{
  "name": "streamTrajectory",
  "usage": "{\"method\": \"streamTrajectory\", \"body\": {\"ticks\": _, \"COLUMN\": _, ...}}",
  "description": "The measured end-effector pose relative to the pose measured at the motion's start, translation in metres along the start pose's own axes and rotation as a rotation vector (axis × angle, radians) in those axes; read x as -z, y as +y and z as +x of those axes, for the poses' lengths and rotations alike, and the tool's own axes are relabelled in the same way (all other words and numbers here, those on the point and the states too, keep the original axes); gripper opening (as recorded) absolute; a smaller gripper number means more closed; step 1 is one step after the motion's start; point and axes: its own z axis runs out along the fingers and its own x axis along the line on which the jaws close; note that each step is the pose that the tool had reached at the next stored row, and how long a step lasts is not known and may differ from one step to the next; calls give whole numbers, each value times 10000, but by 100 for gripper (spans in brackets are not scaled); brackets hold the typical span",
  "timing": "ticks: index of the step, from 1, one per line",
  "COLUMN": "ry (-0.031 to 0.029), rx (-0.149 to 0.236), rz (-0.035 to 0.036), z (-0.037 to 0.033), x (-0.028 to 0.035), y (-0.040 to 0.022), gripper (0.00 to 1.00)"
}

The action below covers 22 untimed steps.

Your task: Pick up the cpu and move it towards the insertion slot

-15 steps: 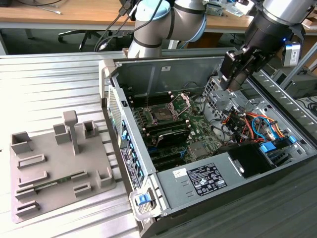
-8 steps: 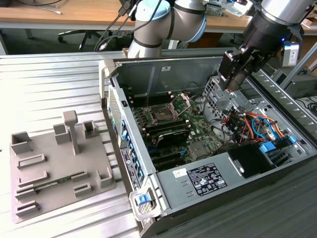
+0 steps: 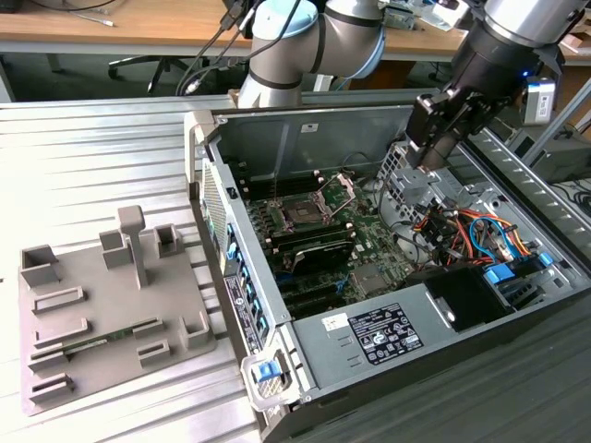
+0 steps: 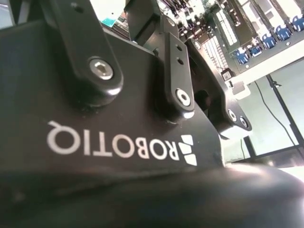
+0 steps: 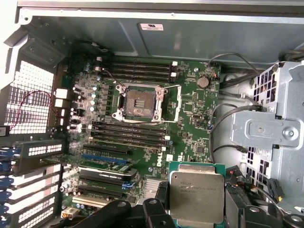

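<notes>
Tool: above the open case, over its drive-cage side at the exterior view's right; pinching the cpu.
Cpu: silvery top up, held between the fingers, well apart from the slot.
Slot: on the green board, bracket swung open, socket bare.
Gray tray: on the desk at the exterior view's left.

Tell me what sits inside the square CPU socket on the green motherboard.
Nothing: the square dark socket lies bare, its metal bracket swung open. The flat silvery-topped CPU chip is in the black hand, apart from the socket. Its underside is hidden.
</notes>
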Motion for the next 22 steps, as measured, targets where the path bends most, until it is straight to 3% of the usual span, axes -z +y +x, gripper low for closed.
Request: {"method": "streamTrajectory", "body": {"ticks": 22, "ry": 0, "rx": 0, "rz": 0, "z": 80, "x": 0, "y": 9, "gripper": 55}}
